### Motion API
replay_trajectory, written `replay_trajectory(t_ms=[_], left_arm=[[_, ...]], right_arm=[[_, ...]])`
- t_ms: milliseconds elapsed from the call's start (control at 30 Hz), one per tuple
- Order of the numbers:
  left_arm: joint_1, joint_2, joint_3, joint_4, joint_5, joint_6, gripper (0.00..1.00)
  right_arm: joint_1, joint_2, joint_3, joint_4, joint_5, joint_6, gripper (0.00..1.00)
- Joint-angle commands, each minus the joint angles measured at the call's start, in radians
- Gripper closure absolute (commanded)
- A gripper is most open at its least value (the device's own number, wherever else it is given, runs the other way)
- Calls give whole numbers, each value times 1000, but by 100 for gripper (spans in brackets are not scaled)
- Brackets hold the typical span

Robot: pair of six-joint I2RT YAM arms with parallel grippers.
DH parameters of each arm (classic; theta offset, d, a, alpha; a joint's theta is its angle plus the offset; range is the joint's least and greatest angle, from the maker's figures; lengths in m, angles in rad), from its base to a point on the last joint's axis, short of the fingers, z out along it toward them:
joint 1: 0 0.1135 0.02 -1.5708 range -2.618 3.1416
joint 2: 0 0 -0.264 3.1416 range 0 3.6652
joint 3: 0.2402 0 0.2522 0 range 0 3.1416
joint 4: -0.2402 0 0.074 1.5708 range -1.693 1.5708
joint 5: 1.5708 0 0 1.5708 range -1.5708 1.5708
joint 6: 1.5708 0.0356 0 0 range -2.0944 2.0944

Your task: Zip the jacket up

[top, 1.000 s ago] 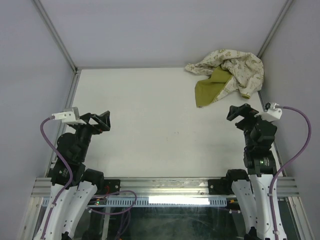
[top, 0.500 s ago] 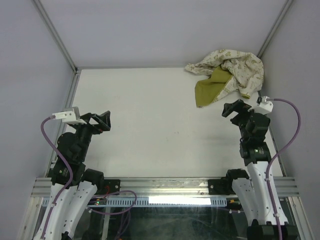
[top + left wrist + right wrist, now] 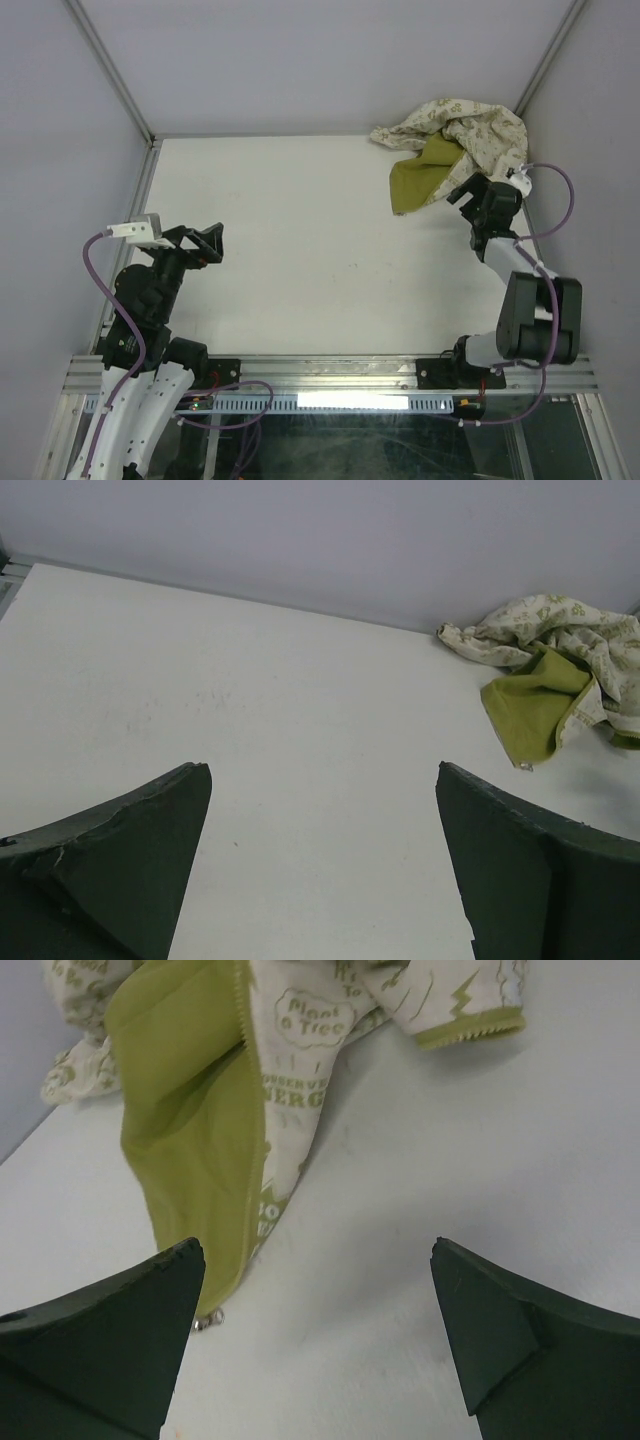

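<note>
The jacket (image 3: pixel 455 140) lies crumpled in the far right corner of the table, cream with green print, its olive lining (image 3: pixel 415 178) folded out toward the front. It also shows in the left wrist view (image 3: pixel 560 675) and, close up, in the right wrist view (image 3: pixel 200 1130), where a zipper edge runs along the lining and a small metal zipper pull (image 3: pixel 207 1321) lies on the table by the left finger. My right gripper (image 3: pixel 466 193) is open and empty just in front of the jacket. My left gripper (image 3: pixel 212 243) is open and empty at the near left.
White table (image 3: pixel 300 250) with grey walls on three sides and metal frame posts in the far corners. The right wall stands close beside the jacket and the right arm. An aluminium rail (image 3: pixel 330 372) runs along the near edge.
My right arm has reached forward and its gripper has moved toward the jacket's front edge. The left arm and the jacket have not moved.
</note>
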Motion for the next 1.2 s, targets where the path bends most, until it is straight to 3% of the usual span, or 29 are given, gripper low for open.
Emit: replay_trajectory(t_ms=[0, 200, 400, 433, 533, 733, 800, 1167], left_arm=[[8, 9, 21, 43, 25, 11, 1], [9, 16, 23, 42, 31, 16, 1], [9, 20, 22, 42, 39, 18, 1], [10, 21, 22, 42, 40, 18, 1], [11, 23, 24, 43, 45, 18, 1], [12, 18, 24, 43, 63, 16, 1], [13, 19, 23, 42, 73, 15, 1], [16, 84, 35, 55, 186, -58, 1]], right_arm=[[-57, 212, 177, 210, 12, 48, 1], [-81, 601, 502, 128, 22, 93, 1], [-83, 853, 785, -24, 26, 125, 1], [-82, 888, 830, -64, -111, 192, 2], [-80, 964, 921, -166, -207, 205, 19], [-57, 880, 787, -134, -299, 179, 82], [-41, 830, 731, -118, -330, 166, 98], [214, 468, 341, 16, -390, 172, 100]])
